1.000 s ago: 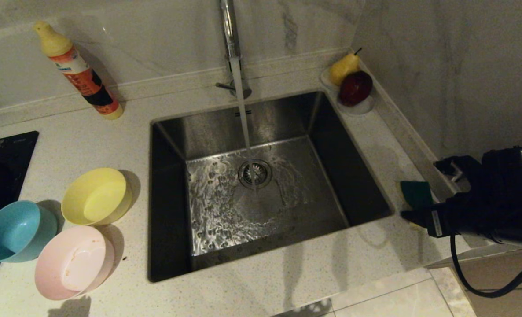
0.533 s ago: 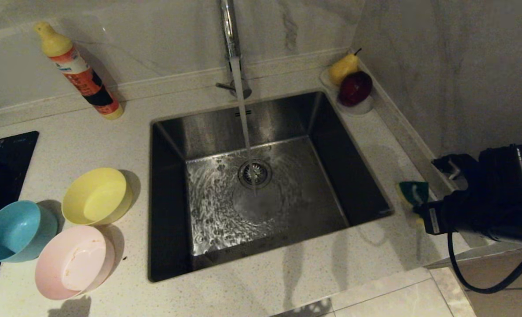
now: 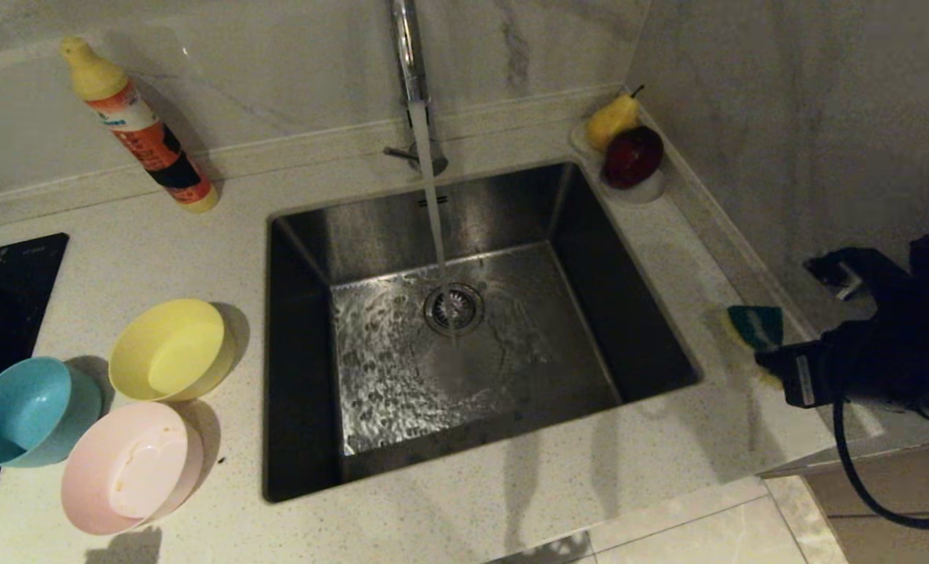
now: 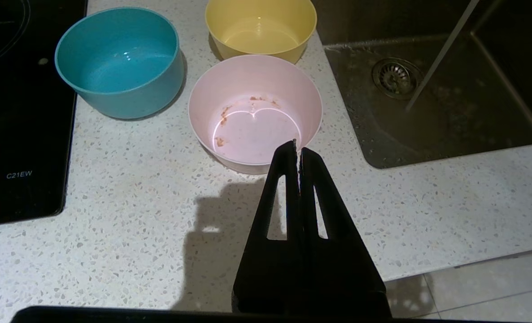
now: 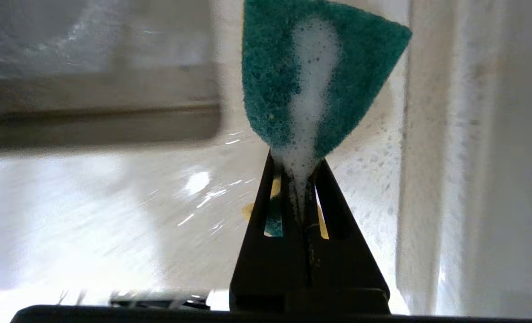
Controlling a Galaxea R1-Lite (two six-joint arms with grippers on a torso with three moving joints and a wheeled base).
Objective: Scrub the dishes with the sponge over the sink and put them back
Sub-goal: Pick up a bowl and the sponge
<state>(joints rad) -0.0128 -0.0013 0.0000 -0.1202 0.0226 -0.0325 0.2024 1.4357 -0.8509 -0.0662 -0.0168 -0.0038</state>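
The green-and-yellow sponge (image 3: 756, 327) is pinched and foamy over the counter's right side, just beyond the sink (image 3: 298, 329). My right gripper (image 3: 771, 362) is shut on it. In the right wrist view the sponge (image 5: 275, 80) fans out past the gripper (image 5: 295, 163), with suds along the fold. Three bowls stand left of the sink: yellow (image 3: 171, 348), light blue (image 3: 22, 411) and smeared pink (image 3: 131, 468). My left gripper (image 4: 298, 150) is shut and empty, hanging near the pink bowl (image 4: 255, 112), with the blue bowl (image 4: 118, 63) and the yellow bowl (image 4: 260, 27) beyond it.
Water runs from the chrome tap (image 3: 406, 47) onto the drain (image 3: 453, 307). A soap bottle (image 3: 139, 125) leans at the back left. A white dish (image 3: 643, 192) holding a pear and an apple sits at the back right corner. A black cooktop (image 3: 2, 274) lies far left; the wall stands close on the right.
My right gripper closed on the sponge, squeezing out foam, then rose a little with it. The bowls and the left arm have not moved.
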